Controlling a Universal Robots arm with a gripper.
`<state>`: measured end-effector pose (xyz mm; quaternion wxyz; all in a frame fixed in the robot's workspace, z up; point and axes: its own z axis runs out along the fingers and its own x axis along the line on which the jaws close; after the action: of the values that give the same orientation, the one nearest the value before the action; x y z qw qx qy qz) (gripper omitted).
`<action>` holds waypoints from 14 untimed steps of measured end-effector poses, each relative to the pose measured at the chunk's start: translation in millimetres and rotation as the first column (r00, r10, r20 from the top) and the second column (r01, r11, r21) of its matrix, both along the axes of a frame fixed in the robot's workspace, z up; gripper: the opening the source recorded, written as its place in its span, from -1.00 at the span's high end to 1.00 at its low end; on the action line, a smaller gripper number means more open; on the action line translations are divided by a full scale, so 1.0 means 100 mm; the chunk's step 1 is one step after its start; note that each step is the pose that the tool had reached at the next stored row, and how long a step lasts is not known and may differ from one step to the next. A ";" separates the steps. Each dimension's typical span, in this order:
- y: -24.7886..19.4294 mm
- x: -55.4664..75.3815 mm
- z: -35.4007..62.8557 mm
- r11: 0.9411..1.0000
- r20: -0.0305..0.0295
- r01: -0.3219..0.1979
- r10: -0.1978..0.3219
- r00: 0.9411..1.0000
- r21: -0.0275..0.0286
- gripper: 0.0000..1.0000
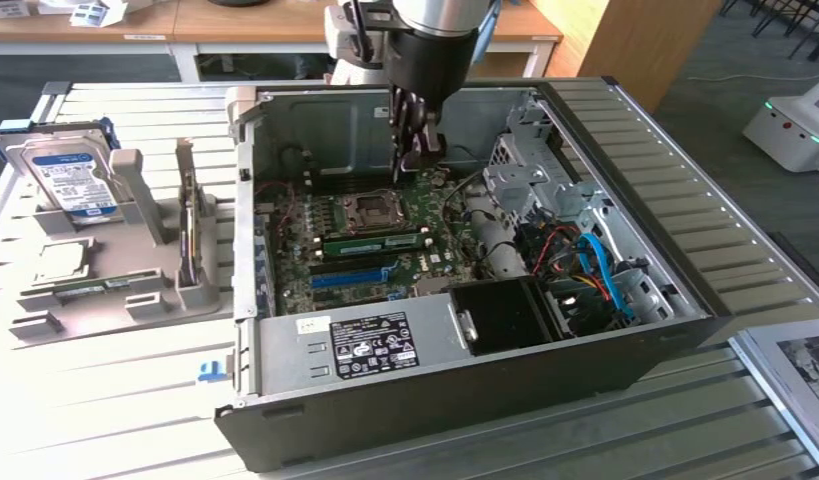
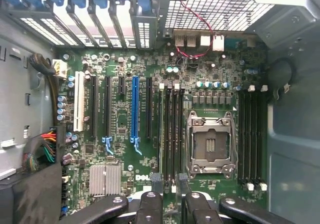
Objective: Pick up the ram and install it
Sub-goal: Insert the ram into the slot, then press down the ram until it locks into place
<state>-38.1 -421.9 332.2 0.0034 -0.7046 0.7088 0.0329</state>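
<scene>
Gripper: the gripper [image 1: 416,160] [image 2: 171,204] hangs inside the computer case [image 1: 649,200], above the motherboard [image 1: 423,265] and near the CPU socket [image 1: 373,207].
Fingers: the fingers [image 2: 150,204] are spread apart with nothing between them.
Ram: the ram [image 1: 373,241] stands on edge along a motherboard slot, just beside the CPU socket and clear of the gripper.
Blue slot: the blue slot [image 1: 349,277] lies near the ram, on the side away from the socket.
Exterior view's left: a hard drive [image 1: 69,180] stands in a grey holder [image 1: 129,260] on the table.

Slatted table [image 1: 116,420] under computer case [image 1: 449,405], grey holder [image 1: 102,295]
</scene>
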 end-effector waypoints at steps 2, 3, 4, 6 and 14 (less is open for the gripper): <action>0.000 0.00 0.001 1.000 0.000 0.000 0.000 1.000 0.000 0.50; 0.000 0.00 0.001 1.000 0.000 0.000 0.000 1.000 0.000 0.50; 0.000 0.00 0.001 1.000 0.000 0.000 0.000 1.000 0.000 0.50; 0.000 0.00 0.001 1.000 0.000 0.000 0.000 1.000 0.000 0.50; 0.000 0.00 0.001 1.000 0.000 0.000 0.000 1.000 0.000 0.53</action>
<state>-38.1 -421.9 332.2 0.0033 -0.7046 0.7088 0.0329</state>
